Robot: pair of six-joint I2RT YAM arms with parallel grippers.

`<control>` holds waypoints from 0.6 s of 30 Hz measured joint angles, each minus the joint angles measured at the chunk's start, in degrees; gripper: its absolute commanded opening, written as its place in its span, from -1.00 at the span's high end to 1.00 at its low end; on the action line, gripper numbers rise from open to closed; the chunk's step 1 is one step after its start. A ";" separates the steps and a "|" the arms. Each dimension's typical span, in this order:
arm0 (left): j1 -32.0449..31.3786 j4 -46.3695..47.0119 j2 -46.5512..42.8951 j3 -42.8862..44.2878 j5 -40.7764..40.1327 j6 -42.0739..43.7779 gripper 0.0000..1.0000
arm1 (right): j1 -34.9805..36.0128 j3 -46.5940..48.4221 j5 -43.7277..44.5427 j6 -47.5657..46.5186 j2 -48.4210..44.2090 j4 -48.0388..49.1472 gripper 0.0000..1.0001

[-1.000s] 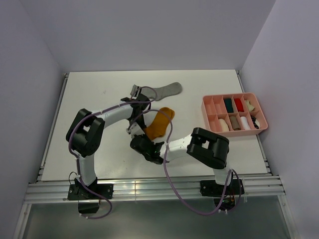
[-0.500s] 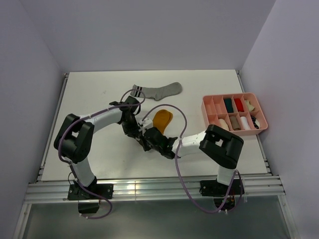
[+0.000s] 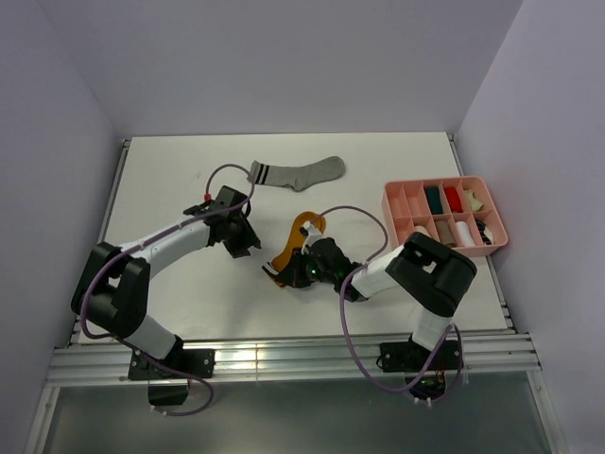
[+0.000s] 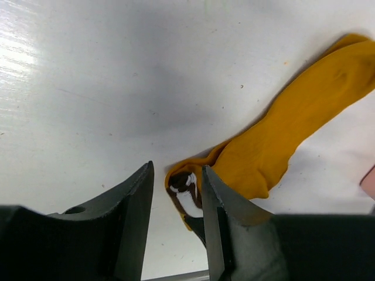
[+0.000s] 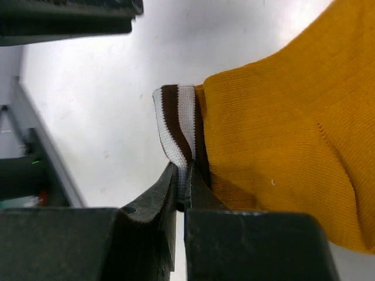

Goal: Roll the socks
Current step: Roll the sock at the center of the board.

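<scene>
Overhead, white table (image 3: 378, 170) (lilac walls (image 3: 284, 66)): right tool (image 5: 184, 178) pinches mustard sock (image 5: 281, 146), left tool (image 4: 177, 175) spread.

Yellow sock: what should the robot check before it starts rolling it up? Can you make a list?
1. Right pincer shut on the yellow sock at its striped cuff: ok.
2. Left pincer open, holding nothing: ok.
3. Left pincer apart from the sock: ok.
4. Whole sock lying flat: cannot tell, the right arm hides part.
5. Grey sock out of the way, farther back: ok.
6. Pink tray apart from the sock: ok.
</scene>
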 measured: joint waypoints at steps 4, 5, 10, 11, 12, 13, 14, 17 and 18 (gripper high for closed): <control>-0.04 4.35 -3.50 -4.42 0.46 -1.01 0.06 | -2.12 -4.02 -4.72 6.78 1.31 7.37 1.00; -0.09 5.20 -4.94 -6.10 0.74 -1.31 0.02 | -2.64 -4.90 -5.62 8.35 1.81 9.35 1.00; -1.14 11.43 -13.64 -15.47 2.05 -3.56 -0.16 | -6.01 -8.92 -10.88 17.75 6.56 21.05 1.00; -1.49 12.81 -14.97 -17.16 2.49 -4.09 -0.15 | -6.51 -9.46 -11.63 19.37 7.69 23.45 1.00; -1.79 13.49 -15.69 -18.16 2.75 -4.48 -0.15 | -6.86 -9.92 -12.37 20.81 8.74 25.51 1.00; -2.32 14.60 -16.09 -19.12 2.97 -4.68 -0.15 | -7.10 -10.19 -12.85 21.90 9.60 27.12 1.00; -3.04 15.65 -16.11 -19.87 3.15 -4.96 -0.14 | -7.30 -10.40 -13.20 22.97 10.45 28.68 1.00; -5.27 17.29 -15.21 -20.59 3.39 -5.35 -0.10 | -7.56 -10.80 -13.77 24.76 11.47 30.60 1.00; -6.10 17.97 -14.67 -20.59 3.39 -5.49 -0.10 | -7.58 -10.82 -13.88 25.07 11.61 30.75 1.00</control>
